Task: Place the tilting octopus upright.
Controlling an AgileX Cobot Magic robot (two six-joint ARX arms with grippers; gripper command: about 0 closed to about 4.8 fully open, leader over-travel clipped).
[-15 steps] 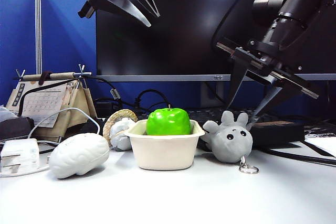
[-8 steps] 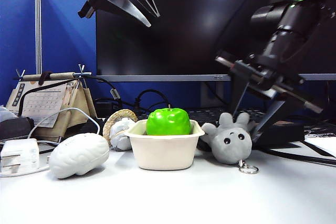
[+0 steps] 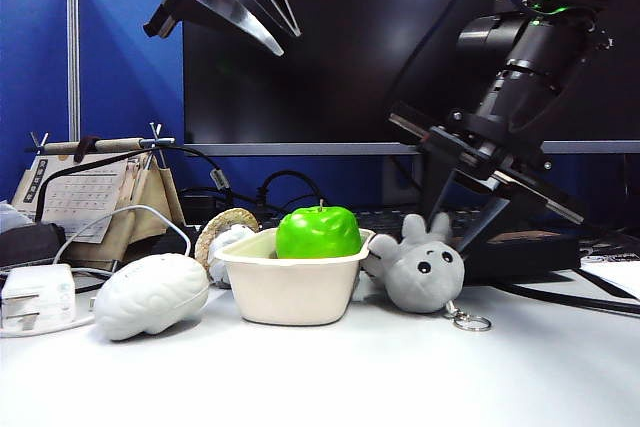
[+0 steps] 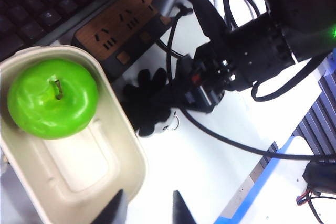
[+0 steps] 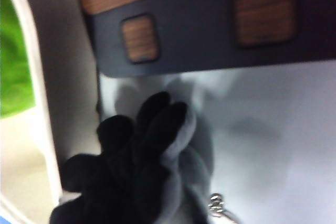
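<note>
Exterior camera sits low at worktop (image 3: 330,377) level, facing the monitor. Left wrist looks down from high; right wrist hovers close. All share the octopus (image 3: 422,269).

One octopus (image 3: 422,272); one apple (image 3: 318,232); one tub (image 3: 289,287); perhaps two end effectors.

The exterior view is evenly lit, with a bright lamp glare at the upper left of the frame and a soft sheen on the dark monitor screen (image 3: 350,37). The white table (image 3: 320,367) shows pale shadows. The glossy green plastic apple (image 3: 318,231) carries small highlights. In the left wrist view the table is overexposed and the small grey plush octopus (image 4: 149,106) sits in deep shadow, nearly black. The right wrist view is blurred throughout; the octopus there is dark and soft-edged.
</note>
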